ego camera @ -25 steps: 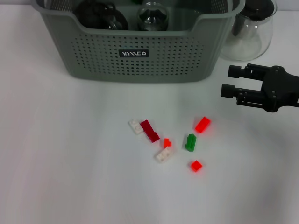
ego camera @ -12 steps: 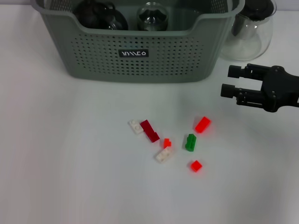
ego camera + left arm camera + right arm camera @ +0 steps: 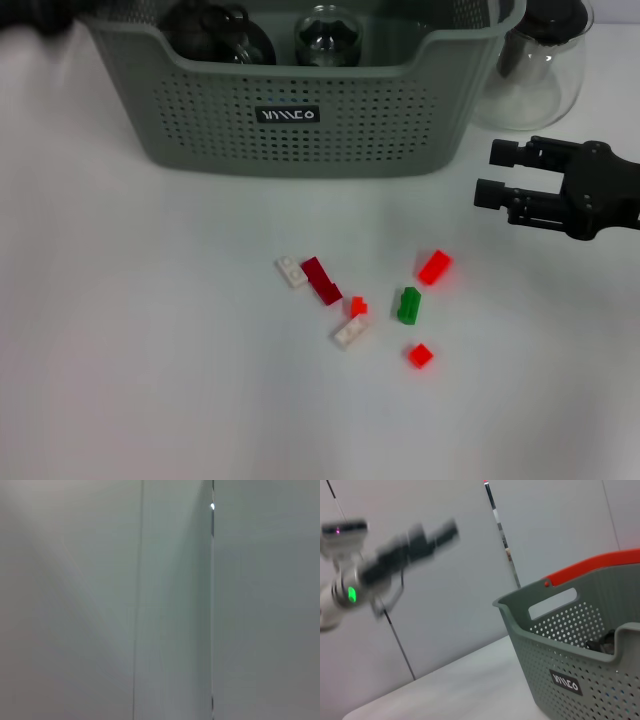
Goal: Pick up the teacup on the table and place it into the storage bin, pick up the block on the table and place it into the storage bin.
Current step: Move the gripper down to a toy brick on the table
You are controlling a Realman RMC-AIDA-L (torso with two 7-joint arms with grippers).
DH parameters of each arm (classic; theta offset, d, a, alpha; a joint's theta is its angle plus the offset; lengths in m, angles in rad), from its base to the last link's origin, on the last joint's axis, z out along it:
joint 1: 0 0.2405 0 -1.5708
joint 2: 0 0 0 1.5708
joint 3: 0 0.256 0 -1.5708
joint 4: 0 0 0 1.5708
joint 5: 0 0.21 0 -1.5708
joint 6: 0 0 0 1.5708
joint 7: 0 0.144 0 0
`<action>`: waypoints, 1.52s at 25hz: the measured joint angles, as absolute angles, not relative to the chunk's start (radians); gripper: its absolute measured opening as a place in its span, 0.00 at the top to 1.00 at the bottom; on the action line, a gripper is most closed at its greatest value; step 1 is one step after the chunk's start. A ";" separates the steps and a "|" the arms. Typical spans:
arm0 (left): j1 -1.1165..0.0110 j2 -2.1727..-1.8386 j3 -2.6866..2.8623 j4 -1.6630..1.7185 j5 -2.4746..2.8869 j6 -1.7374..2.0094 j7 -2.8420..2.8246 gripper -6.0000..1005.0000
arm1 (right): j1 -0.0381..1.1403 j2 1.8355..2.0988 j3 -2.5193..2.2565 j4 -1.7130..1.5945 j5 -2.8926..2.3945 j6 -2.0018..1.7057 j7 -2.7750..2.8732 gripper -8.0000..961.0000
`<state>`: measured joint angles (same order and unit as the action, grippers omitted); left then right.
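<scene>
Black, our right gripper (image 3: 484, 174) hovers with fingers apart, small red plastic block (image 3: 434, 266) just below, grey-green perforated plastic storage bin (image 3: 300, 120) beside.

The left gripper (image 3: 405, 547) is blurred, and the storage bin (image 3: 300, 130) is cut off at the top edge.

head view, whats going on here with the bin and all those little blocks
Nothing is being held right now. The right pincer hovers open and empty above the table's right side, between the glass carafe and the scattered blocks. Red, green and white blocks, such as the green block, lie loose on the table in front of the storage bin, which already holds glassware. The left arm shows only as a dark blur at the far left corner, beside the bin.
</scene>
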<state>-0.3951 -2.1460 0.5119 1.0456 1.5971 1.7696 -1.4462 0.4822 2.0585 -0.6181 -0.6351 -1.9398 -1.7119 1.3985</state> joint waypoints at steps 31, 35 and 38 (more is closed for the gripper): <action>-0.443 -2.178 0.529 0.221 1.969 1.196 -0.607 0.29 | 0.477 2.059 -0.618 -0.634 -1.943 -1.719 1.413 0.24; -0.443 -2.178 0.528 0.217 1.966 1.195 -0.591 0.31 | 0.478 2.059 -0.618 -0.634 -1.944 -1.720 1.413 0.24; -0.443 -2.178 0.528 0.209 1.962 1.191 -0.570 0.34 | 0.478 2.059 -0.618 -0.634 -1.945 -1.720 1.413 0.24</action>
